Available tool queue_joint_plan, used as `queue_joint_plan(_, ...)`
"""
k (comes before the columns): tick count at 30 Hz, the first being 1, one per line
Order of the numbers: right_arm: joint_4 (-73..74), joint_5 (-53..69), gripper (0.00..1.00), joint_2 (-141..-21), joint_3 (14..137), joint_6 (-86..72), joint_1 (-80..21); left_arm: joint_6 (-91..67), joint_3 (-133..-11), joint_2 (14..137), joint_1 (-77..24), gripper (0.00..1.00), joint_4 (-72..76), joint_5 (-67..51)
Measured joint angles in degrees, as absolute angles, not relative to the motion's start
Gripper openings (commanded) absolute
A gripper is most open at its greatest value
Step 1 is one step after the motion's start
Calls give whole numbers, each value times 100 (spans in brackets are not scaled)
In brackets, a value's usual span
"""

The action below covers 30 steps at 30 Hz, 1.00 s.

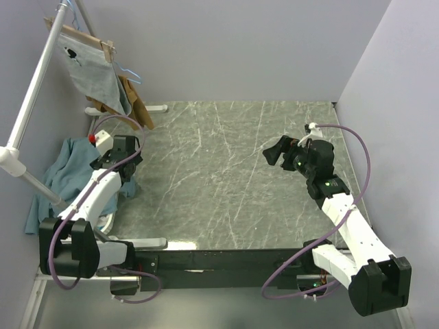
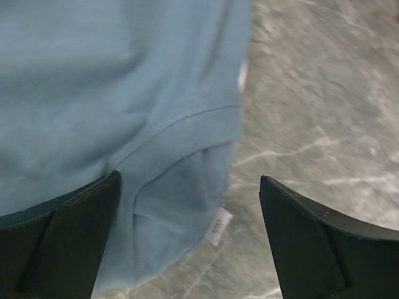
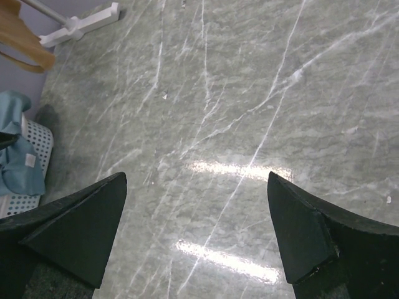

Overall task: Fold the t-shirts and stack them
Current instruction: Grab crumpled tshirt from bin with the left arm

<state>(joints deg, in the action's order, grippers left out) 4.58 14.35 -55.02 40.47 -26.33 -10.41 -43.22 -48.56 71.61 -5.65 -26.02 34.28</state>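
Grey marbled stone covers the bench (image 1: 226,178), and at its left edge stands a white perforated basket (image 3: 28,149). The teal-blue t-shirt (image 1: 65,171) lies on this basket in a loose heap and hangs over its rim. The left hand (image 2: 188,180) hovers just above the basket with its jaws wide apart and nothing between them. Below it I see a stitched hem (image 2: 187,118) and a small white label (image 2: 220,227) at the edge of the cloth. The right hand (image 3: 196,179) is well apart from the basket, over bare stone across the bench. It is also wide and holds nothing.

I judge the shirt to be light and very soft, with no stiffness at all, so it will sag and stretch out when I lift it. Cotton like this should not slip if the pinch is firm. I think the best place to take hold is the hem beside the label, because the doubled cloth there gives the fingers more to bite. The danger is catching several folds together. Whether other shirts lie under this one in the basket, I cannot tell.
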Motion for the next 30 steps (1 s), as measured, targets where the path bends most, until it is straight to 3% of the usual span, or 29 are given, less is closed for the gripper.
queue_joint_plan(6,508,1396,100,-5631,4047,-2552,-1041,-4670,-4858,6973,-548,91,-2871,3881)
queue_joint_plan(8,530,1400,100,-5723,4047,-2545,-1041,-4705,-4856,6831,-534,77,-2877,3990)
queue_joint_plan(10,532,1415,100,-5789,4047,-2545,-1041,-4716,-4856,6737,-480,71,-2862,4053)
queue_joint_plan(12,532,1431,100,-5824,4047,-2545,-1041,-4674,-4856,6753,-412,76,-2838,4064)
queue_joint_plan(14,530,1446,100,-5830,4047,-2543,-1041,-4584,-4851,6879,-353,68,-2792,4051)
queue_joint_plan(17,532,1444,100,-5830,4047,-2541,-1041,-4453,-4851,7286,-305,73,-2705,4010)
queue_joint_plan(19,537,1444,100,-5830,4047,-2519,-1041,-4366,-4851,7585,-296,69,-2676,3981)
queue_joint_plan(20,537,1444,100,-5830,4047,-2502,-1041,-4348,-4853,7714,-296,65,-2615,3951)
queue_joint_plan(21,541,1441,100,-5830,4047,-2493,-1041,-4313,-4864,7797,-307,52,-2556,3920)
queue_joint_plan(22,548,1441,100,-5833,4047,-2477,-1041,-4272,-4871,7874,-318,20,-2519,3892)
queue_joint_plan(23,563,1444,100,-5837,4051,-2460,-1041,-4211,-4871,7957,-316,4,-2456,3813)
queue_joint_plan(30,670,1441,100,-5905,4104,-2388,-1041,-3599,-5231,7900,-346,1,-2237,3256)
